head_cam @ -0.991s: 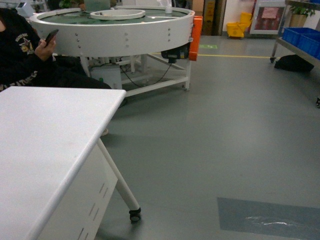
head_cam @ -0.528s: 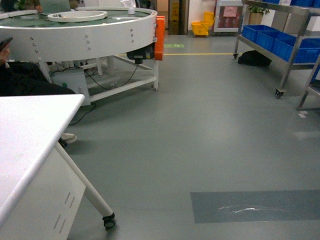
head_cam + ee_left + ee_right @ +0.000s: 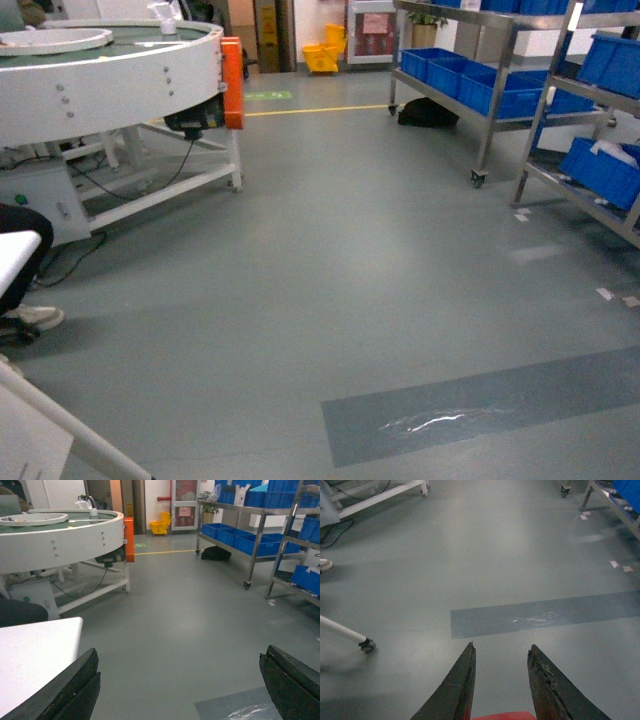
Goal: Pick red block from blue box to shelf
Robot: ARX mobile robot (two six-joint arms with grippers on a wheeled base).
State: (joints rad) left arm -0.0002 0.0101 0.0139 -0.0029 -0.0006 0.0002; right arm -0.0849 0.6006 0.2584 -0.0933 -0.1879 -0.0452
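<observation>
The red block (image 3: 505,716) shows only as a red strip at the bottom edge of the right wrist view, deep between the fingers of my right gripper (image 3: 502,645), which is shut on it above bare floor. My left gripper (image 3: 181,650) hangs wide open and holds nothing. Neither gripper appears in the head view. The shelf (image 3: 483,108), a steel rack on castors, stands at the far right, with a second rack (image 3: 540,120) nearer me. Blue boxes (image 3: 497,90) fill its tiers, also seen as blue boxes (image 3: 240,536) in the left wrist view. I cannot tell which one held the block.
A round white conveyor table (image 3: 110,80) with an orange panel (image 3: 232,80) stands at the left. The corner of a white table (image 3: 35,655) and its castor leg (image 3: 366,645) are close on my left. A person's shoe (image 3: 35,318) and a black bag (image 3: 425,113) lie on the floor.
The head view has swung to the right. The white table and round conveyor slid off to the left, and the steel racks with blue boxes came into view.
</observation>
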